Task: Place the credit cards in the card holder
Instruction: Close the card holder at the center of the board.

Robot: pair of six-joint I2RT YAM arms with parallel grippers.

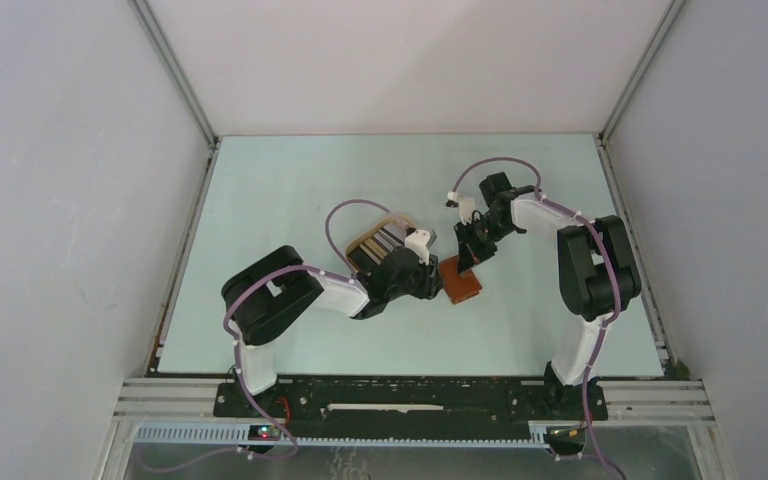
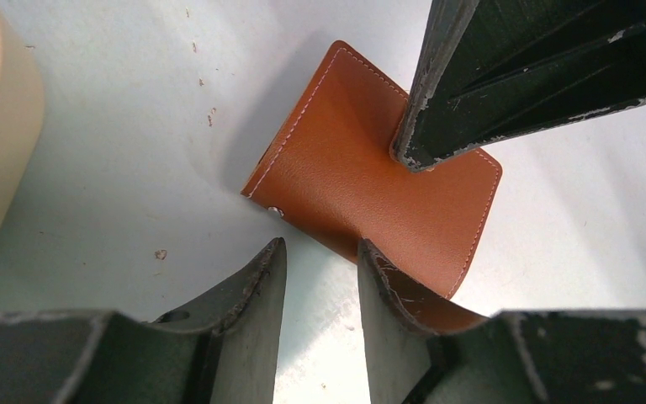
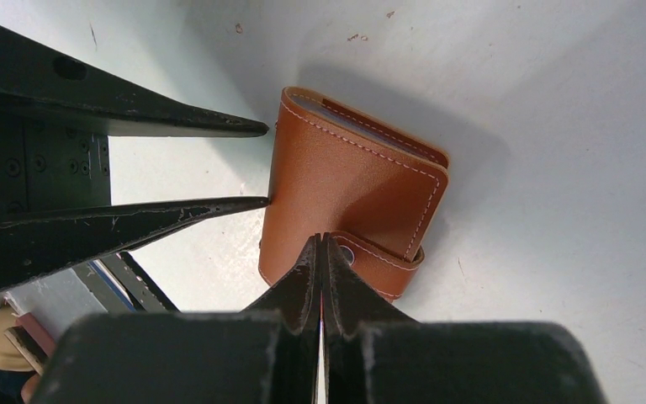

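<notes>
The card holder point(image 3: 349, 185) is a reddish-brown leather wallet lying folded on the table, its snap tab point(image 3: 387, 261) wrapped round one edge. My right gripper point(image 3: 320, 239) is shut, and its tips rest on the holder's cover beside the tab. The holder point(image 2: 362, 181) also lies just ahead of my left gripper point(image 2: 320, 252). That gripper is open with only bare table between its fingers, and its tips are at the holder's near edge. Credit cards point(image 1: 373, 243), dark and grey, lie in the tan tray behind my left wrist, partly hidden. From above, the holder point(image 1: 466, 284) sits between both grippers.
The oval tan tray point(image 1: 397, 217) stands just behind the left arm, and its wall point(image 2: 4, 126) fills the left edge of the left wrist view. White walls enclose the pale table point(image 1: 290, 190) on three sides.
</notes>
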